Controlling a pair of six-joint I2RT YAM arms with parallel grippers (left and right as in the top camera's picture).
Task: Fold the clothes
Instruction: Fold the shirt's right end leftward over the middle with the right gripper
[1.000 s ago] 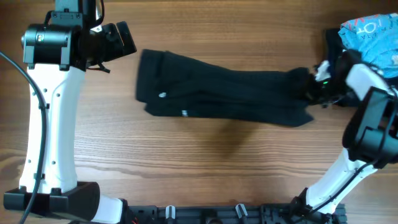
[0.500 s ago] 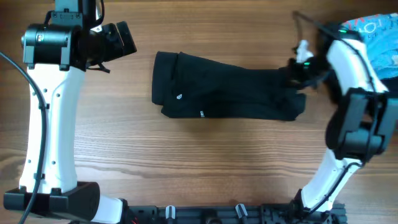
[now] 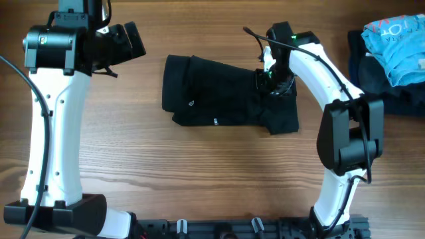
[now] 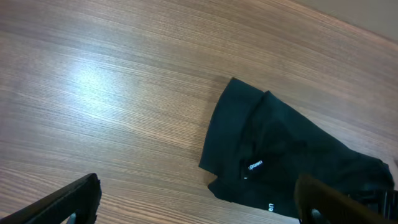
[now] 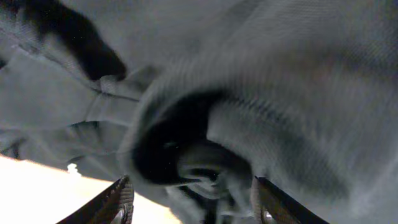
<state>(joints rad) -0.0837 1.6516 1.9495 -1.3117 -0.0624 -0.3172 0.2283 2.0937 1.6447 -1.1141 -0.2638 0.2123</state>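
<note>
The clothes, a black T-shirt (image 3: 219, 99), lie folded in a short bundle at the middle back of the table, with small white marks near the front edge. My right gripper (image 3: 271, 81) rests on the shirt's right part, where the fabric is doubled over. In the right wrist view its jaws (image 5: 193, 198) stand apart, with a loose bunch of the black shirt (image 5: 280, 93) between and beneath them. My left gripper (image 3: 133, 41) hangs open above bare wood to the left of the shirt. The left wrist view shows the T-shirt (image 4: 292, 155) ahead of that gripper (image 4: 199, 208), untouched.
A light-blue garment with pink-and-white lettering (image 3: 397, 38) lies on a dark navy folded stack (image 3: 375, 78) at the table's back right corner. The right arm's links reach from the front edge up to the shirt.
My right gripper has carried the shirt's right end leftwards and laid it over the middle, shortening the bundle. Its jaws have gone from shut to apart. The left arm has not moved.
</note>
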